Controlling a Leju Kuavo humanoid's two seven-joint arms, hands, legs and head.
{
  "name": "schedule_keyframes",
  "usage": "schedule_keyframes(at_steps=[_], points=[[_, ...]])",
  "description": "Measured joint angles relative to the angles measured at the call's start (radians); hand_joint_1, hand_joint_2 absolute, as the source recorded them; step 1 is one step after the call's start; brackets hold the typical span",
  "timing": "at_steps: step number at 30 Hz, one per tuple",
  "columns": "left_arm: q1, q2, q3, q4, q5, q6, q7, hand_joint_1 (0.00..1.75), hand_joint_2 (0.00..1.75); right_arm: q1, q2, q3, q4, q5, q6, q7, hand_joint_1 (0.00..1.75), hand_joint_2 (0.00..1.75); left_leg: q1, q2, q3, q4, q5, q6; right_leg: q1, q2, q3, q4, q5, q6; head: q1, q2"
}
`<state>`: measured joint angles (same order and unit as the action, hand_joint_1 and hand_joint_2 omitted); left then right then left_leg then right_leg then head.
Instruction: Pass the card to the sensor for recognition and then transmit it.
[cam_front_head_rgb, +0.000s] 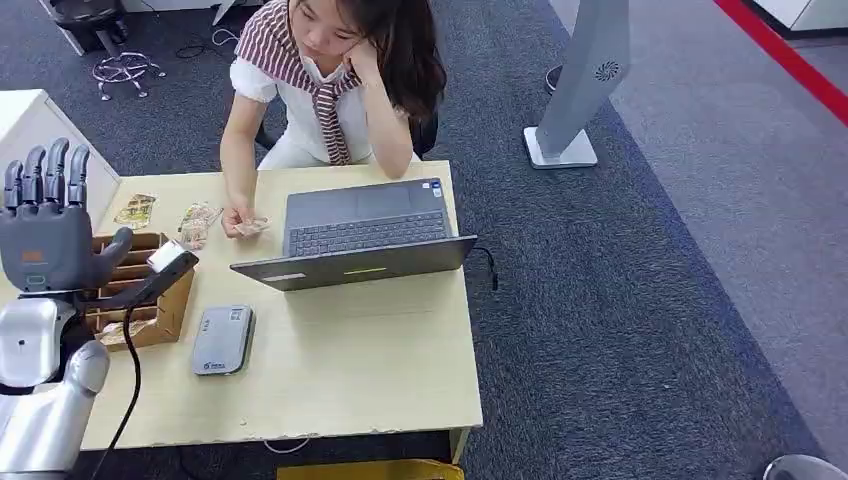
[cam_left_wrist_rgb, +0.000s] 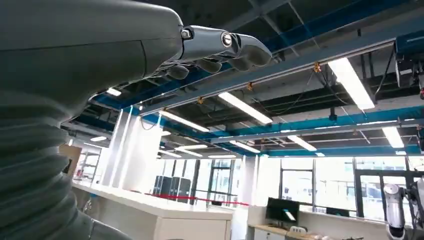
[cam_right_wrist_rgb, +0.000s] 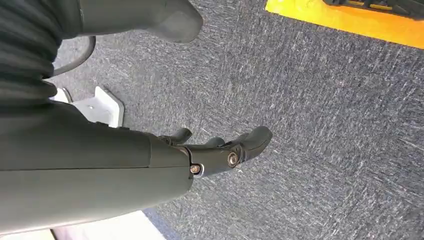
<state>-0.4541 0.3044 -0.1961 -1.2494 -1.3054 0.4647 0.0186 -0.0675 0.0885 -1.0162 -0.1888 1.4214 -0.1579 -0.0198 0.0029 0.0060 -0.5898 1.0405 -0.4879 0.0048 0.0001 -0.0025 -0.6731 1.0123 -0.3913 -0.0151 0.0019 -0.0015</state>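
Observation:
My left hand (cam_front_head_rgb: 48, 225) is raised at the table's left edge, fingers pointing up and spread, with nothing in it. In the left wrist view its fingers (cam_left_wrist_rgb: 220, 47) stand against the ceiling. A flat grey card reader (cam_front_head_rgb: 222, 340) lies on the table right of a wooden card box (cam_front_head_rgb: 172, 305). My left wrist camera, white-faced on a dark bar (cam_front_head_rgb: 150, 285), shows in front of the box. The person's hand (cam_front_head_rgb: 243, 224) holds a small card on the table. My right hand (cam_right_wrist_rgb: 220, 150) hangs over grey carpet, fingers loosely apart and empty.
An open grey laptop (cam_front_head_rgb: 360, 235) sits mid-table in front of the seated person (cam_front_head_rgb: 330, 80). Loose printed cards (cam_front_head_rgb: 198, 222) lie near the far left edge. A black cable (cam_front_head_rgb: 130, 385) runs down by my arm. A white stand (cam_front_head_rgb: 575, 90) is on the carpet beyond.

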Motion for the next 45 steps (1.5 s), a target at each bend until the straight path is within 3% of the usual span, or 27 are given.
schedule_keyframes(at_steps=[4, 8, 12, 16, 22, 28, 35, 45], points=[[0.133, -0.001, 0.008, -0.136, -0.003, 0.039, -0.044, 0.00, 1.75, 0.002, 0.000, -0.005, 0.000, -0.023, -0.013, 0.022, 0.00, 1.75, 0.000, 0.003, 0.001, -0.001, -0.002, 0.000, -0.001, 0.003, 0.000, 0.000, -0.001, -0.001, 0.000, 0.000], [0.388, 0.002, 0.024, -0.321, -0.023, 0.048, -0.059, 0.00, 1.75, 0.007, 0.002, -0.020, 0.000, -0.047, -0.030, 0.042, 0.00, 1.75, -0.001, 0.009, 0.003, -0.001, -0.007, 0.001, -0.001, 0.008, 0.000, 0.000, -0.005, 0.000, -0.001, 0.000], [0.585, 0.034, 0.064, -0.410, 0.020, -0.029, -0.042, 0.00, 1.75, 0.011, 0.004, -0.036, 0.001, -0.056, -0.042, 0.051, 0.00, 1.75, 0.000, 0.007, 0.003, -0.001, -0.010, 0.001, -0.001, 0.007, 0.000, 0.000, -0.009, 0.003, -0.002, 0.000], [0.675, 0.061, 0.097, -0.423, 0.063, -0.087, -0.042, 0.00, 1.75, 0.010, 0.004, -0.037, 0.002, -0.054, -0.043, 0.056, 0.00, 1.75, 0.000, 0.005, 0.003, -0.001, -0.009, 0.001, -0.001, 0.005, 0.000, 0.000, -0.009, 0.002, -0.002, 0.000], [0.715, 0.065, 0.111, -0.421, 0.078, -0.089, -0.043, 0.00, 1.75, 0.010, 0.005, -0.047, 0.002, -0.053, -0.048, 0.056, 0.00, 1.75, 0.000, 0.004, 0.003, -0.001, -0.009, 0.001, -0.001, 0.004, 0.001, 0.000, -0.009, 0.003, -0.001, 0.000], [0.705, 0.037, 0.148, -0.368, 0.096, -0.044, -0.030, 0.00, 1.75, 0.009, 0.007, -0.050, 0.002, -0.052, -0.048, 0.050, 0.00, 1.75, 0.000, 0.003, 0.003, -0.001, -0.009, 0.001, -0.001, 0.004, 0.001, 0.000, -0.009, 0.003, -0.002, 0.000], [0.664, 0.000, 0.225, -0.280, 0.120, 0.024, -0.058, 0.00, 1.75, 0.008, 0.007, -0.050, 0.002, -0.045, -0.045, 0.048, 0.00, 1.75, 0.000, 0.003, 0.003, -0.001, -0.008, 0.001, -0.001, 0.003, 0.001, 0.000, -0.009, 0.003, -0.002, 0.000], [0.591, -0.031, 0.306, -0.183, 0.128, 0.059, -0.096, 0.00, 1.75, 0.005, 0.007, -0.049, 0.002, -0.033, -0.040, 0.045, 0.00, 1.75, 0.000, 0.001, 0.003, -0.001, -0.008, 0.001, -0.001, 0.002, 0.002, 0.000, -0.009, 0.003, -0.002, 0.000]])
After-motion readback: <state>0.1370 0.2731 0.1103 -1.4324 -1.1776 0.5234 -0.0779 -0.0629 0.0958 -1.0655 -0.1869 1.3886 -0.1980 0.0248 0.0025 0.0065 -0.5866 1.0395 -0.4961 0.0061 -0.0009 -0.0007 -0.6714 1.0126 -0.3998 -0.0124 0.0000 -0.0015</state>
